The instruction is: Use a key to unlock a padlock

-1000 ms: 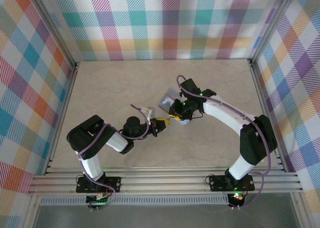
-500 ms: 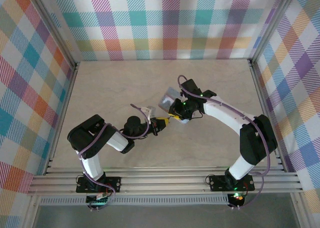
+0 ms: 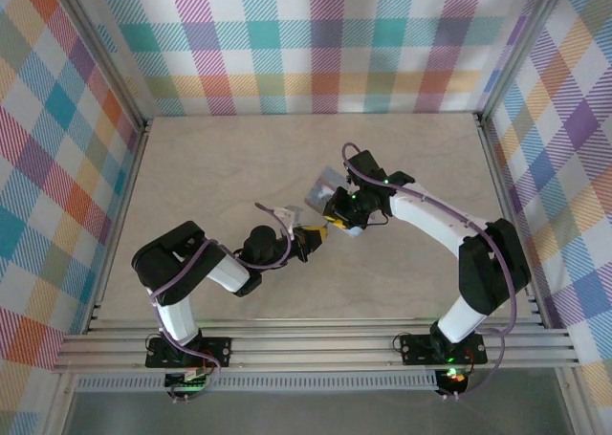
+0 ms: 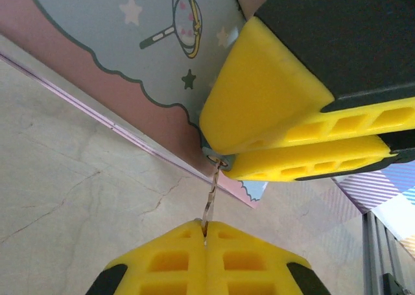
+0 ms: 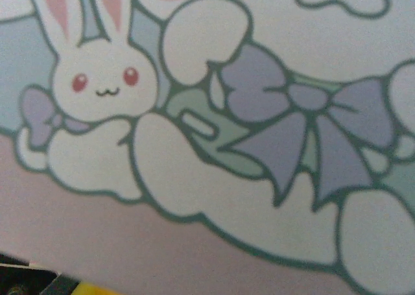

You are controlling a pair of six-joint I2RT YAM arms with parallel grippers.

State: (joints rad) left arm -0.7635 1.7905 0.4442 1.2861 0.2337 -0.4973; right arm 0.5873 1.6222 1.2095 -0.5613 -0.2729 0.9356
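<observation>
Grips were unchanged: left gripper point(image 4: 205, 235) pinched the key point(image 4: 210, 201), its tip at the padlock point(image 4: 123, 55) edge, and right gripper point(image 3: 338, 221) clamped the padlock. Left arm point(image 3: 225, 268) had shifted slightly right.

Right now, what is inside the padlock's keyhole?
The key runs from the shut left gripper up to the keyhole in the edge of the padlock, its tip apparently inside. How deep it sits cannot be seen: the padlock's body covers it.
</observation>
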